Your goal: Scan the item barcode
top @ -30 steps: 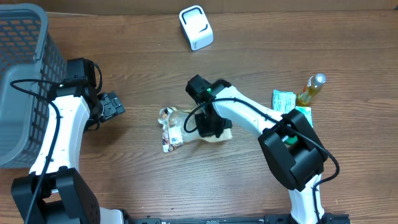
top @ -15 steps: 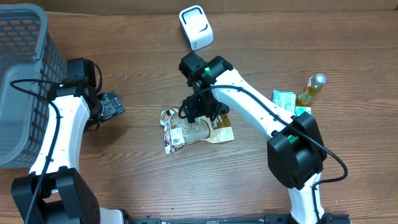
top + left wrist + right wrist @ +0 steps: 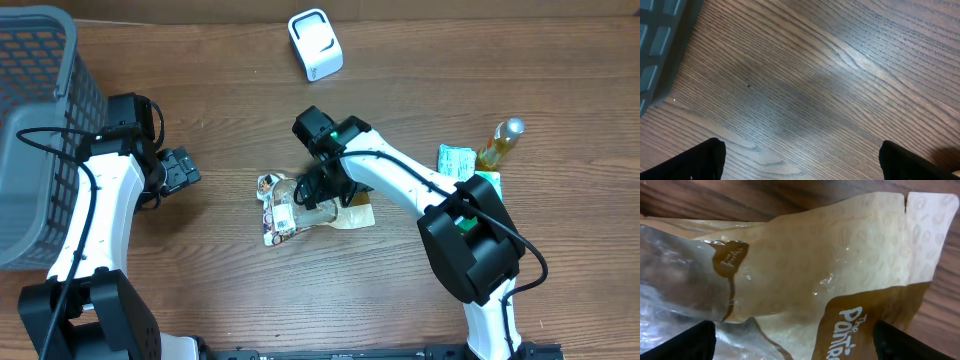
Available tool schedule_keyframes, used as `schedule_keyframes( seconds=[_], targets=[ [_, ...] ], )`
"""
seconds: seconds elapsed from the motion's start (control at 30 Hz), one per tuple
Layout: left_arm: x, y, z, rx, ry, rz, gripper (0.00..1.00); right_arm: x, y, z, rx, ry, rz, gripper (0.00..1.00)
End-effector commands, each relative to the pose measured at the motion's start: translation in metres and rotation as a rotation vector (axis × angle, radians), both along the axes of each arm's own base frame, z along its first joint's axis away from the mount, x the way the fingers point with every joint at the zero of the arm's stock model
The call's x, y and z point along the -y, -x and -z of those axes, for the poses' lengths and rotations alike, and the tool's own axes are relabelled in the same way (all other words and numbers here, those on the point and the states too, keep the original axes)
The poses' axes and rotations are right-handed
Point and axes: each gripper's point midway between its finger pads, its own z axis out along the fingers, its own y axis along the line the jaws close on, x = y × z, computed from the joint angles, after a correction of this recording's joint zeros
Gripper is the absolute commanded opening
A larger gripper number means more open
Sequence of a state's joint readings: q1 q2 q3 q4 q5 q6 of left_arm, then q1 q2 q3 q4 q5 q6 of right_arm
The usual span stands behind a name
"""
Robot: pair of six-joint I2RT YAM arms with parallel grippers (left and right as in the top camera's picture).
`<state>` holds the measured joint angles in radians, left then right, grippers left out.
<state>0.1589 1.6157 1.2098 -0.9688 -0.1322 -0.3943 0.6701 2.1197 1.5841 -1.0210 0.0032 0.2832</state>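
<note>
Two arms worked at the counter (image 3: 200, 290), and we counted one pincer on each. One snack pouch (image 3: 300, 212), part clear and part tan, lay flat on the wood near the middle, with the right pincer (image 3: 322, 190) directly over it. One white scanner (image 3: 315, 44) stood at the far edge, well apart from the pouch. One grey basket (image 3: 40, 100) sat at the left. One bottle (image 3: 500, 143) and at least one green packet (image 3: 456, 158) sat at the right, just beside each other.

From overhead we could not judge either pincer's spread. The right wrist camera settled it: its fingertips (image 3: 677, 340) stood wide apart at both lower corners, gripping nothing. The pouch filled that frame beneath them, with white lettering we could not read from overhead. The left pincer (image 3: 185, 168) hung near the basket. Its own camera showed both tips spread wide over bare wood, empty, with a corner of the basket at the edge.
</note>
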Motion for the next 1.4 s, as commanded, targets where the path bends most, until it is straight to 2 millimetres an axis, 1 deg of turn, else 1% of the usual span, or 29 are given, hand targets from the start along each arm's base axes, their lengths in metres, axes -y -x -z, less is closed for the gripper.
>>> schedule_keyframes(
  seconds=[0.0, 0.1, 0.17, 0.27, 0.3, 0.33, 0.43, 0.47, 0.57, 0.67, 0.8, 1.03, 1.37],
  targets=[
    [-0.002, 0.001, -0.005, 0.018, -0.006, -0.018, 1.00, -0.001, 0.009, 0.014, -0.028, -0.019, -0.005, 0.99],
    [-0.002, 0.001, -0.005, 0.018, -0.006, -0.018, 1.00, -0.006, 0.008, 0.014, -0.028, -0.046, -0.007, 0.98],
    [-0.002, 0.001, -0.005, 0.018, -0.006, -0.019, 1.00, -0.011, 0.002, 0.008, -0.007, -0.063, -0.006, 0.98],
    [-0.002, 0.001, -0.005, 0.018, -0.006, -0.018, 1.00, -0.022, -0.011, -0.019, 0.050, -0.107, -0.009, 0.98],
    [-0.002, 0.001, -0.005, 0.018, -0.006, -0.019, 1.00, -0.023, -0.014, -0.026, 0.065, -0.114, -0.009, 0.99],
    [-0.002, 0.001, -0.005, 0.018, -0.006, -0.018, 1.00, -0.025, -0.018, -0.037, 0.088, -0.126, -0.009, 1.00],
    [-0.002, 0.001, -0.005, 0.018, -0.006, -0.018, 1.00, -0.026, -0.021, -0.053, 0.120, -0.144, -0.008, 1.00],
    [-0.002, 0.001, -0.005, 0.018, -0.006, -0.019, 1.00, -0.026, -0.021, -0.056, 0.122, -0.145, -0.007, 1.00],
    [-0.002, 0.001, -0.005, 0.018, -0.006, -0.018, 1.00, -0.012, -0.019, -0.054, 0.091, -0.122, 0.034, 1.00],
    [-0.002, 0.001, -0.005, 0.018, -0.006, -0.018, 0.99, 0.001, -0.026, -0.054, 0.083, -0.114, 0.070, 1.00],
    [-0.002, 0.001, -0.005, 0.018, -0.006, -0.019, 1.00, 0.007, -0.031, -0.054, 0.086, -0.114, 0.089, 1.00],
    [-0.002, 0.001, -0.005, 0.018, -0.006, -0.018, 1.00, 0.002, -0.041, -0.056, 0.122, -0.141, 0.092, 1.00],
    [-0.002, 0.001, -0.005, 0.018, -0.006, -0.018, 0.99, 0.001, -0.044, -0.057, 0.134, -0.150, 0.093, 1.00]
  ],
)
